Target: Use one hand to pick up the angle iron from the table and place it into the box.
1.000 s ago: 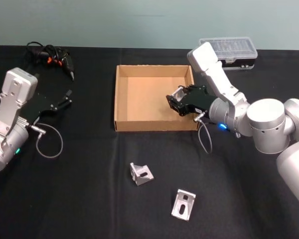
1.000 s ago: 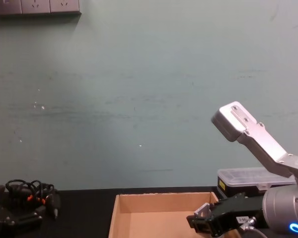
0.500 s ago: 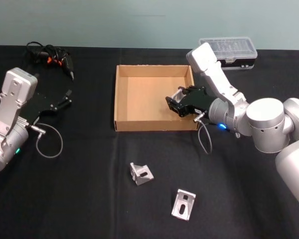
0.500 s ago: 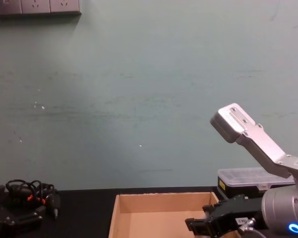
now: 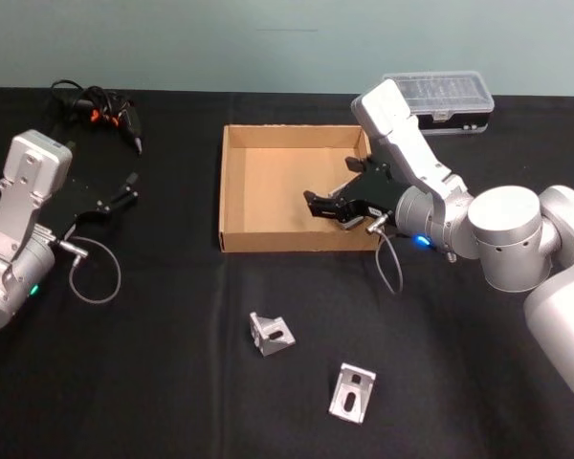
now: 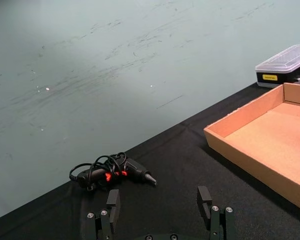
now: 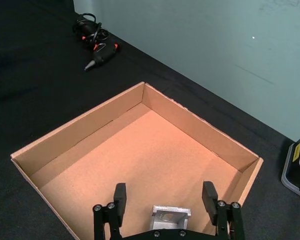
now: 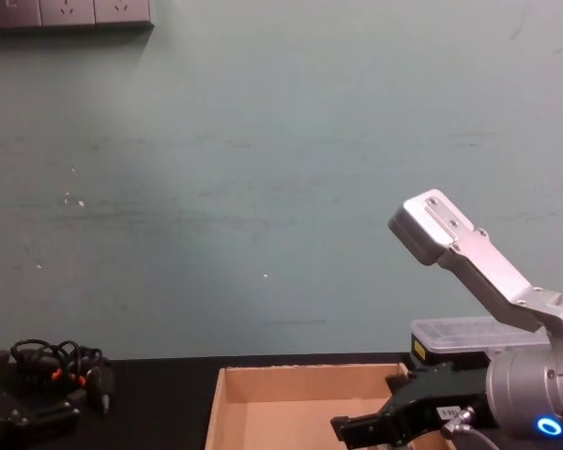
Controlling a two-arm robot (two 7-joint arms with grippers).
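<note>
The right hand (image 5: 330, 203) hangs over the cardboard box (image 5: 231, 191), fingers spread wide, holding nothing. One angle iron (image 7: 170, 218) lies on the box floor under it. A second angle iron (image 5: 271, 334) and a third angle iron (image 5: 352, 392) lie on the table (image 5: 172, 382). The left hand (image 5: 124, 191) is parked at the left, fingers apart.

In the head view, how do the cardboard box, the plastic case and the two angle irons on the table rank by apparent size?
1. box
2. plastic case
3. left angle iron and right angle iron: alike in size; the right one lies nearer the camera, so unranked.
</note>
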